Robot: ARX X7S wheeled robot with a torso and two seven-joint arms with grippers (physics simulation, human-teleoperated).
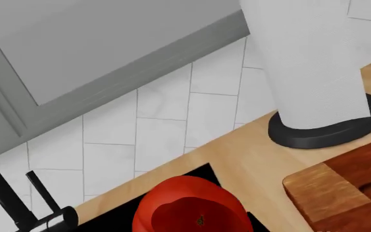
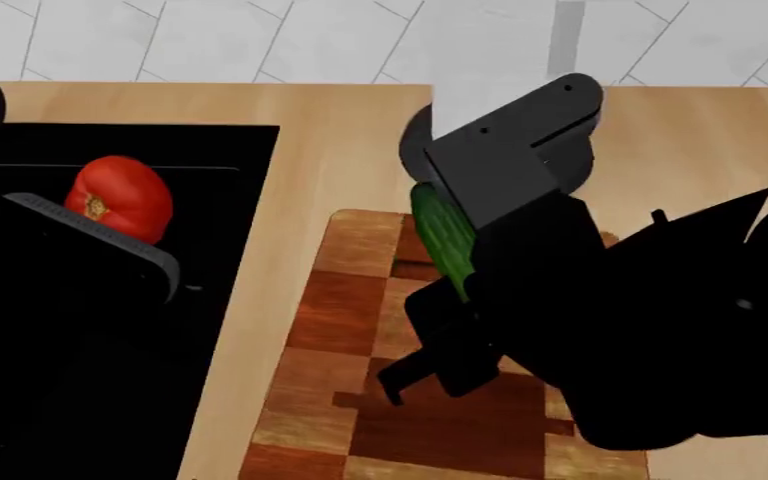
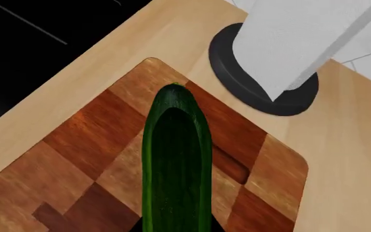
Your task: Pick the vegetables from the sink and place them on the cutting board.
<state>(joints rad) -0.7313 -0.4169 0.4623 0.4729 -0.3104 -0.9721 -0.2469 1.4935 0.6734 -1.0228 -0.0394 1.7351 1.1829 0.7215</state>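
The red tomato (image 2: 117, 198) hangs over the black sink (image 2: 231, 190) with my left gripper (image 2: 97, 225) shut on it. In the left wrist view the tomato (image 1: 192, 208) fills the lower edge and hides the fingers. My right gripper (image 2: 471, 285) is shut on the dark-green cucumber (image 2: 440, 235), holding it just above the checkered cutting board (image 2: 344, 330). In the right wrist view the cucumber (image 3: 176, 159) points toward the far corner of the cutting board (image 3: 89, 145). Whether it touches the wood I cannot tell.
A white paper towel roll (image 3: 289, 43) on a black base stands on the light-wood counter just behind the board, close to the cucumber's tip. The faucet (image 1: 18, 203) rises at the sink's back edge. A tiled wall runs behind the counter.
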